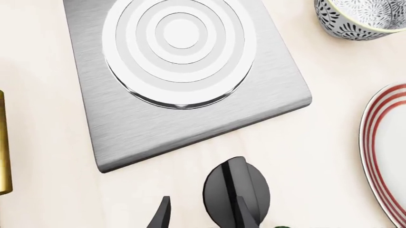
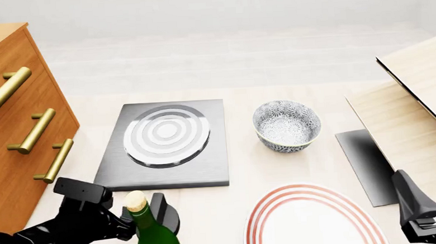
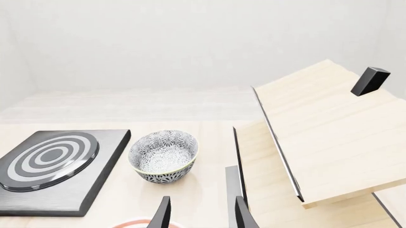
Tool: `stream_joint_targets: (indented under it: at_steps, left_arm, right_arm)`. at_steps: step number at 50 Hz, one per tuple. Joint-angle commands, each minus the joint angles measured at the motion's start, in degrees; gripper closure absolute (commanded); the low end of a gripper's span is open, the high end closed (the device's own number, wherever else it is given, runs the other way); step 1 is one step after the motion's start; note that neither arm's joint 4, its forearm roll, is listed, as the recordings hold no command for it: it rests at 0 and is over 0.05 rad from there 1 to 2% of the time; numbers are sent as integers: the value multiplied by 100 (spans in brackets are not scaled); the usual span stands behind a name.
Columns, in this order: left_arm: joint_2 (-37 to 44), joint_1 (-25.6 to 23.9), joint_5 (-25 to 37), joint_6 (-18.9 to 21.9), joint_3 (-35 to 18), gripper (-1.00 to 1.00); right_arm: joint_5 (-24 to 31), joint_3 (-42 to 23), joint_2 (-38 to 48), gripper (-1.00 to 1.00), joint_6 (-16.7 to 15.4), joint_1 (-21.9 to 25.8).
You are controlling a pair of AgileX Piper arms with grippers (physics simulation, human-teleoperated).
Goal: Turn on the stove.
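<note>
- Stove (image 2: 205, 167): dark-grey brushed slab w/ silvery burner rings (image 2: 165, 135), flat on the desk (image 2: 238, 210), just right of the wooden drawer cabinet (image 2: 10, 138). Patterned bowl (image 2: 286, 125) sits just right of the stove; red-ringed plate (image 2: 313, 220) is near-right of it; a plain dark panel (image 2: 366, 164) lies further right, past the bowl.
- Knob (image 1: 236, 192): round, black, w/ a raised grip ridge. Separate from the slab, on the desk just off the stove's near edge, toward its left half. In front view it's mostly hidden behind the left arm and a green bottle (image 2: 155, 237).
- Left hand (image 1: 204, 213): right at the knob. Fingers (image 1: 159, 216) apart, the right one over the knob, the left one left of it in the left wrist view. Not straddling it yet – can't confirm contact.
- Right hand (image 3: 200, 213): fingers apart, holding nothing. Well off to the right of the stove, beyond the plate, near the panel and the tilted wooden boards (image 3: 330, 137). Not in play.
- Key relation: the knob lies ahead and to the right of the left hand, not centred between its fingers, stove beyond. The ridge's long axis runs roughly along the hand's reach, pointing at the stove. Left arm is far nearer than right.
- Judgement: step in hand = grip the knob; next needs lining up with the ridge, closing on it, then a wrist twist.
- Risk: bottle stands close beside the left hand; a wide wrist roll could knock it.
</note>
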Motion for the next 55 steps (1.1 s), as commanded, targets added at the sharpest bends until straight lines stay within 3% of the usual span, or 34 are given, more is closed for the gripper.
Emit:
stream_joint_targets:
  at_steps: [1,37,44,55]
  left_arm:
    - [-581,37,384,-85,49,-100]
    - [-2941,318,2150,55,-120,-100]
    - [-3823,554,2972,97,-487,-100]
    - [-4330,621,3820,284,-1128,-100]
  right_arm:
    - [13,0,-6,-100,-7,6]
    - [31,0,-9,-100,-58,58]
    - [36,-1,-16,-100,-54,58]
    - [66,-1,-42,-100,-57,48]
